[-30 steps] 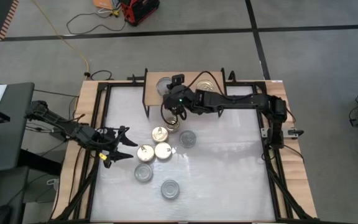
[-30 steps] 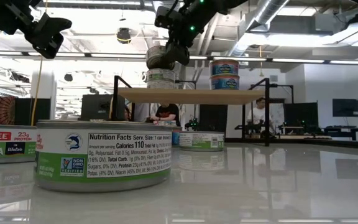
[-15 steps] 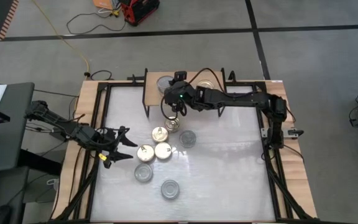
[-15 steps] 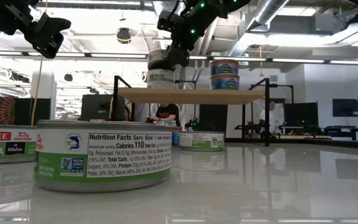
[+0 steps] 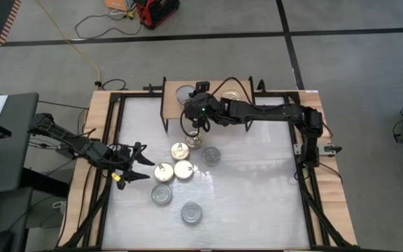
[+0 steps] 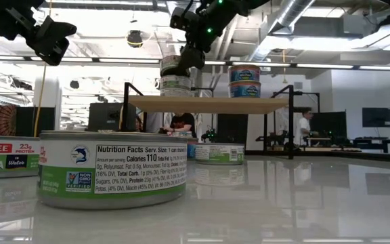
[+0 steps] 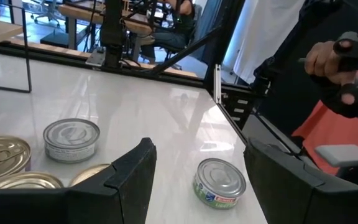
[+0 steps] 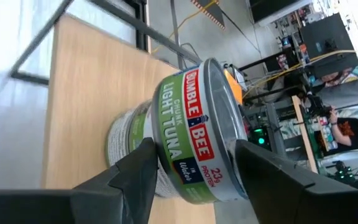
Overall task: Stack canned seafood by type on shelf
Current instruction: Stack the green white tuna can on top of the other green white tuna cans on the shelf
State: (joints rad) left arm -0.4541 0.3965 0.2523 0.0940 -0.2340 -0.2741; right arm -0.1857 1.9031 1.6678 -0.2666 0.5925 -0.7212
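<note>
White table (image 5: 257, 196) carries 7 tins (image 5: 192, 213); shelf (image 6: 208, 104) carries 2 stacks (image 6: 244, 81).

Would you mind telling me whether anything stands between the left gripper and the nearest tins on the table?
Nothing visible does. The left gripper hangs open beside the cluster, and the closest gold-lidded tin lies just past its fingers with only bare tabletop between them.

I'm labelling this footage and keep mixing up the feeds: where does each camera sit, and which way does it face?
High view: overhead, straight down on the white tabletop; both dark arms show.
Low view: table height, level across toward the light-wood shelf on black legs; arms enter from above.
Left wrist view: past the open left gripper at loose tins.
Right wrist view: past the right gripper at the green-labelled tuna tin topping a shelf stack, shared with the low view.
</note>
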